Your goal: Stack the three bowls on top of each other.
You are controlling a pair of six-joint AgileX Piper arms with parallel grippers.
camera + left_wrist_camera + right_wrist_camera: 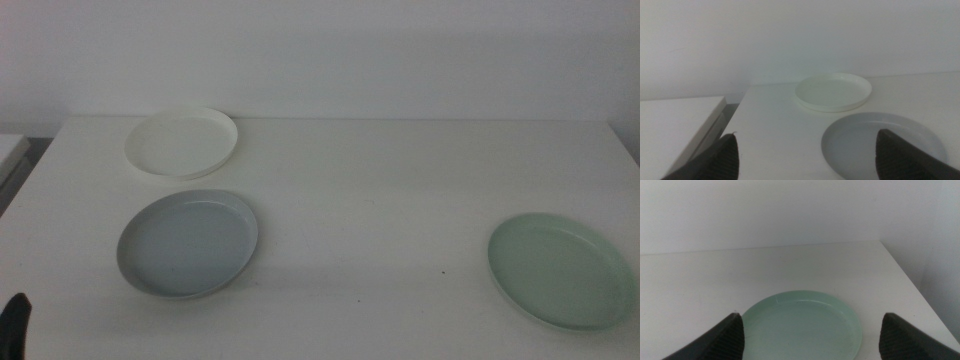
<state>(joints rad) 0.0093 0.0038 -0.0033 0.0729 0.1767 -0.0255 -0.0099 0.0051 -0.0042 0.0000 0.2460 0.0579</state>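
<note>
Three shallow bowls lie apart on the white table (380, 200). The white bowl (181, 142) is at the back left, the grey-blue bowl (187, 243) in front of it, and the pale mint green bowl (562, 270) at the front right. My left gripper (807, 155) is open and empty near the table's front left corner; only a dark tip (14, 325) shows in the middle view. Its wrist view shows the grey-blue bowl (865, 142) close ahead and the white bowl (833, 91) beyond. My right gripper (812, 335) is open and empty, just before the green bowl (802, 327).
A pale wall rises behind the table's far edge. A low white surface (675, 120) stands beside the table's left edge, with a dark gap between. The table's right edge (912, 285) runs close to the green bowl.
</note>
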